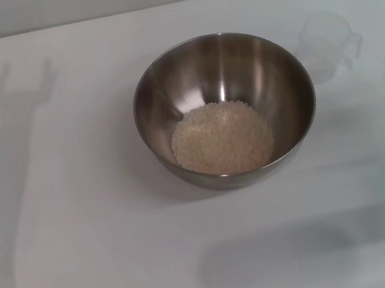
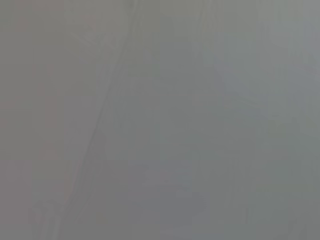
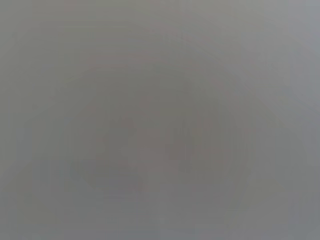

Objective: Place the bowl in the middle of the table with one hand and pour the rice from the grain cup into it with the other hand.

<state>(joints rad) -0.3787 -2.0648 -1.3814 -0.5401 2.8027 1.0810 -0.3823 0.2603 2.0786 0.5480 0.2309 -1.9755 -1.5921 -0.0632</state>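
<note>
Now, head view: bowl sits mid-table with the rice heaped inside; grain cup stands apart at its far right, seemingly empty | both grippers out of sight, left open, right part open | likely just retreat, nothing obstructs | wrist views: featureless grey, nothing to read.

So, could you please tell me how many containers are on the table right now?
2: the bowl with the rice sits mid-table, and the grain cup stands apart, on the bowl's right, farther from the robot.
</note>
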